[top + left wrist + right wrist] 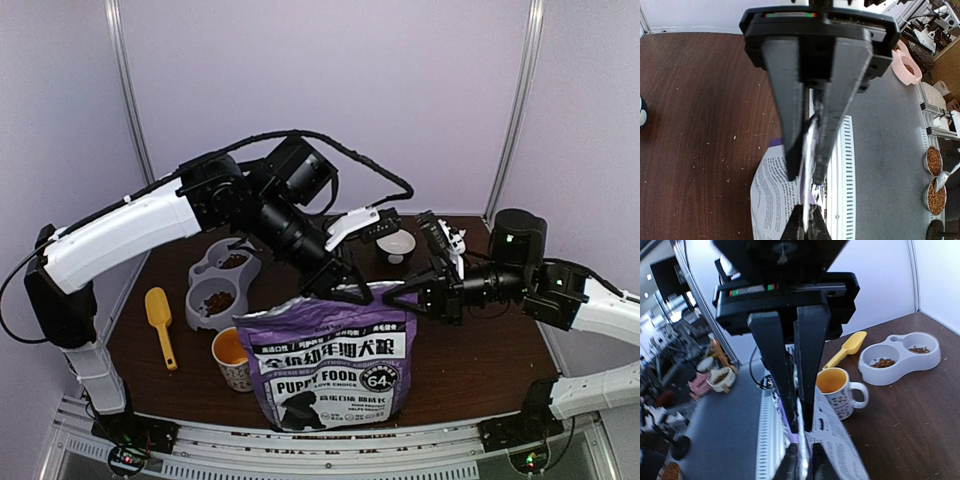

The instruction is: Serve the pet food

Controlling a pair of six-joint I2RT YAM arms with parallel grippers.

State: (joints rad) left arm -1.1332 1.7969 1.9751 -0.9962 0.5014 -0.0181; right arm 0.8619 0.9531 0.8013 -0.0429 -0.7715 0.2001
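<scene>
Our left pincer is clamped on the top edge of the purple food bag, which stands upright at the near side of the worktop. Our right pincer pinches the same edge just beside it. Some kibble lies in the grey double bowl left of the bag, with a mug and a yellow scoop near it.

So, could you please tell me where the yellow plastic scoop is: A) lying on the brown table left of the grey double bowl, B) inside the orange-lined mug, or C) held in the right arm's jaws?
A: the yellow plastic scoop lies on the brown table, left of the grey double bowl.
</scene>
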